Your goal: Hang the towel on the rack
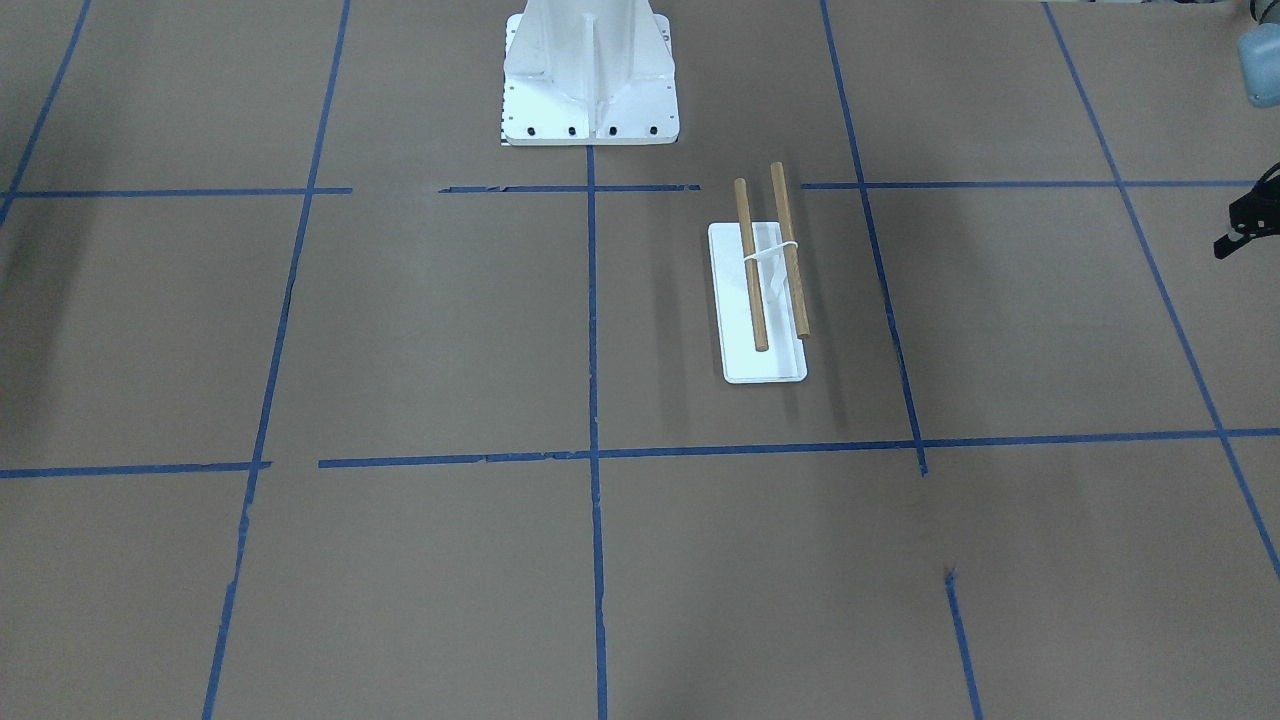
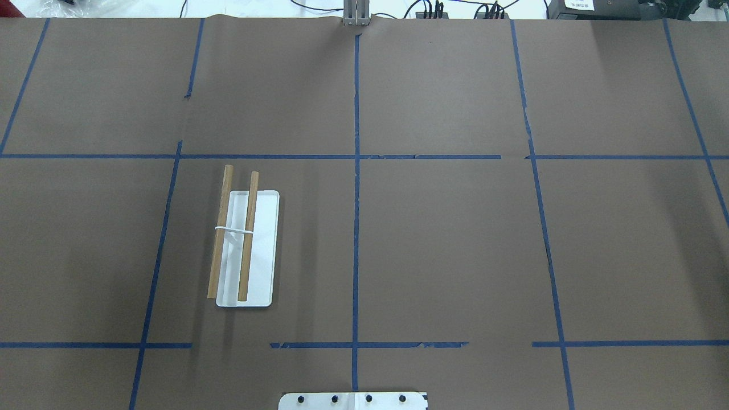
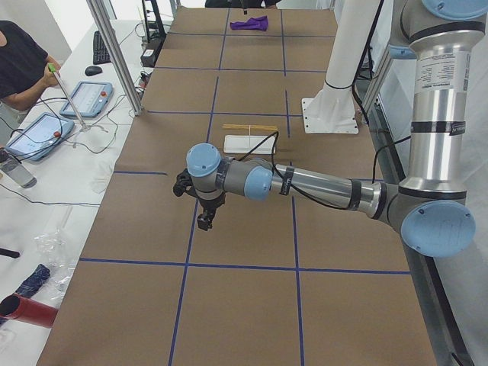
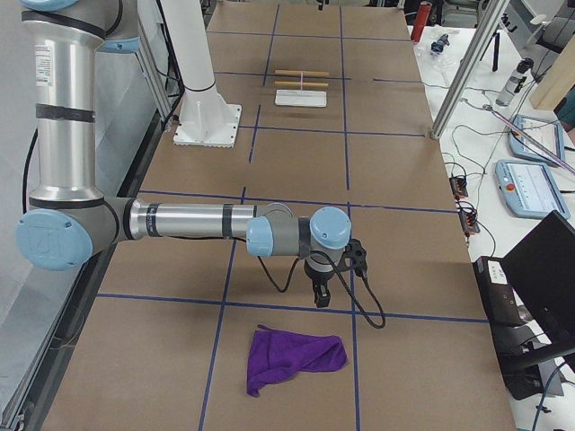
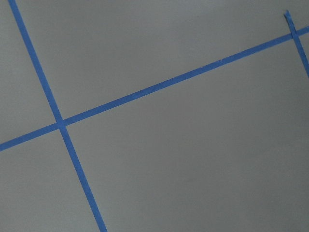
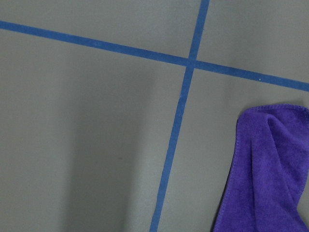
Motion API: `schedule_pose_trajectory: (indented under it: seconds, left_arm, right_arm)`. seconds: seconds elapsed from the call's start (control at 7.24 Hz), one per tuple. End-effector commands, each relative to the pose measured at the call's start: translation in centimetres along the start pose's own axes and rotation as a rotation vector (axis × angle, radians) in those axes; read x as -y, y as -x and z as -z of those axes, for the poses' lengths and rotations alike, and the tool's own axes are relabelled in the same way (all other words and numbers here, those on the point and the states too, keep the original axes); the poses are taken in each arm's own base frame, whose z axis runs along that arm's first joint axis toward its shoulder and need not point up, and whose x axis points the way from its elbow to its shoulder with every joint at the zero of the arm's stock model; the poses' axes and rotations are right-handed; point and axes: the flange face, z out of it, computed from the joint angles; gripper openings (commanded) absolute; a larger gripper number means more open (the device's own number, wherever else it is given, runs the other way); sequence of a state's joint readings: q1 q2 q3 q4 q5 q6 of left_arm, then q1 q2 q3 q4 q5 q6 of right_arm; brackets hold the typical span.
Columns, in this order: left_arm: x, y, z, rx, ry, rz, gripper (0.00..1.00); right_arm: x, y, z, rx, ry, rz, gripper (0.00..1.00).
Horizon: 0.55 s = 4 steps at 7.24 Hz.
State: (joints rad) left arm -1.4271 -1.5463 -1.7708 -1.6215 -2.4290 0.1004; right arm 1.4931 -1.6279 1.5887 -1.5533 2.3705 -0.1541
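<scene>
My left gripper (image 3: 204,223) hangs over the brown table (image 2: 455,245) at my left end, pointing down. I cannot tell whether its fingers are spread or pressed together. Further in, the rack (image 2: 263,250) stands upright on my left half. The white pedestal (image 1: 590,80) sits mid-table. At my right end, my right gripper (image 4: 320,299) hangs near the purple towel (image 4: 296,356), which lies crumpled on the table, well apart from the rack. I cannot tell this gripper's state either.
</scene>
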Motion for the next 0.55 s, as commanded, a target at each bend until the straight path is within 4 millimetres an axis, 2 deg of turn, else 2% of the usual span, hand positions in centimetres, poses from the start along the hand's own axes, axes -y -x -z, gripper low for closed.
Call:
schedule_pose_trajectory:
  seconds: [0.0, 0.41]
  left_arm:
    - [0.9, -0.3, 1.7, 0.007, -0.010, 0.004, 1.00]
    - [0.6, 0.8, 1.5, 0.068, 0.009, 0.021, 1.00]
  right_arm:
    - [-0.4, -1.0, 0.2, -0.010, -0.003, -0.016, 1.00]
    - [-1.0, -1.4, 0.4, -0.017, -0.014, -0.023, 1.00]
